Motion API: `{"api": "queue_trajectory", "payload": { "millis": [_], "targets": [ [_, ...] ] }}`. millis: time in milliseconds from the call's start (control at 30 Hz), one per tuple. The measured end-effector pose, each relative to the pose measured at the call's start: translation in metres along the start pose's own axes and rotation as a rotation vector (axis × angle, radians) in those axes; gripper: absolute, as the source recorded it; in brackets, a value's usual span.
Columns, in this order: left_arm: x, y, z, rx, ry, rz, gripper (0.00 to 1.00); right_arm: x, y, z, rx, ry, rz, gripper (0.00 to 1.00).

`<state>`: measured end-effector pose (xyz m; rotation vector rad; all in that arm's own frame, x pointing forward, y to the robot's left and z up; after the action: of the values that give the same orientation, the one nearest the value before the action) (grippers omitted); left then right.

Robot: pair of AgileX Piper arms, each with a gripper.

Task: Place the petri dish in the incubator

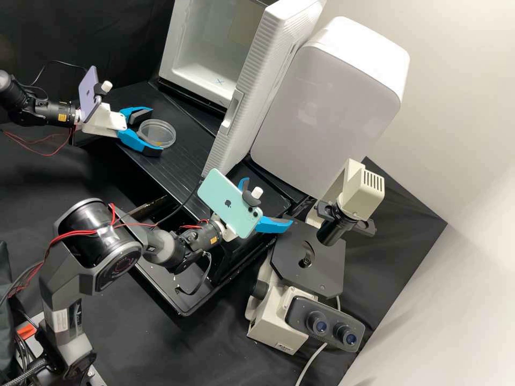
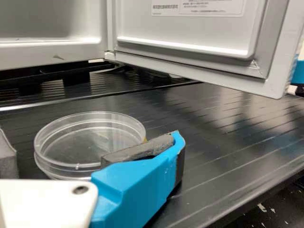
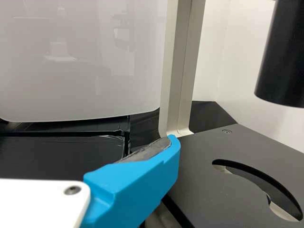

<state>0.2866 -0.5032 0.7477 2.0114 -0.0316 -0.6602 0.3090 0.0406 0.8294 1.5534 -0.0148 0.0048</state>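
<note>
Petri dish [image 2: 89,137]: flat on the black ridged tray [image 1: 182,161], outside the incubator [image 1: 193,75].
Incubator door [image 1: 257,80]: swung wide, chamber ready for loading.
Left gripper [image 1: 152,131]: fingers spread either side of the dish, not clamped, set for a pinch.
Right gripper [image 1: 270,203]: fingers apart, empty, beside the microscope stage [image 3: 237,161], likely parked out of the way.

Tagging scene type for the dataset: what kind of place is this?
Most likely a biology lab bench: a white incubator with its door open, a clear petri dish on the black bench before it, and a microscope alongside.
</note>
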Motion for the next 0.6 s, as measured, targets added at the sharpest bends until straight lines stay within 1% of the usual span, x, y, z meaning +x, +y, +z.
{"api": "queue_trajectory", "payload": {
  "millis": [267, 533, 600],
  "targets": [
    [-0.002, -0.0051, -0.0018, -0.003, 0.004, 0.028, 0.0, 0.0, 0.0, 0.0, 0.0, 0.0, 0.0, 1.0],
    [-0.0011, -0.0073, -0.0022, -0.009, -0.004, 0.032, 0.0, 0.0, 0.0, 0.0, 0.0, 0.0, 0.0, 1.0],
    [-0.0006, -0.0087, -0.0014, -0.014, -0.012, 0.026, 0.0, 0.0, 0.0, 0.0, 0.0, 0.0, 0.0, 1.0]
  ]
}}
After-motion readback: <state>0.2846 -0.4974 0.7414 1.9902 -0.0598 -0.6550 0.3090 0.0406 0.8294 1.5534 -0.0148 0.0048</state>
